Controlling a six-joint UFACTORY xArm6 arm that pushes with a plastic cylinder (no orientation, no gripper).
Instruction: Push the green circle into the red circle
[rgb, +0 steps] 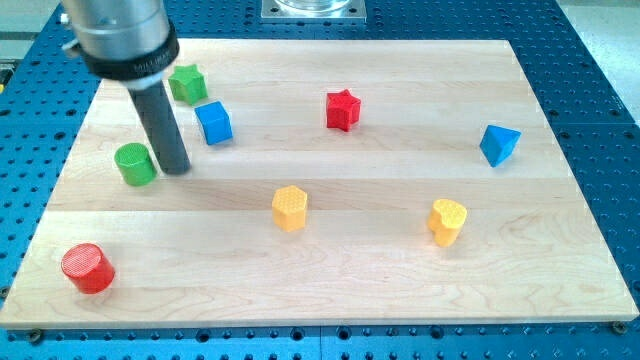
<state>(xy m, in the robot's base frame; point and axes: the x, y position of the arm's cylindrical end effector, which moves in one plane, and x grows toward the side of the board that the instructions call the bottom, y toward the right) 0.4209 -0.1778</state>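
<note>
The green circle (135, 164) stands on the wooden board at the view's left. The red circle (88, 268) stands near the board's bottom left corner, below and a little left of the green one. My tip (177, 168) rests on the board just right of the green circle, almost touching its right side. The dark rod rises from it up to the view's top left.
A green star (187, 83) and a blue cube (214, 122) lie just above and right of my tip. A red star (343, 110) is at top centre, a blue triangle (499, 144) at the right, a yellow hexagon (290, 208) and a yellow heart (447, 221) lower down.
</note>
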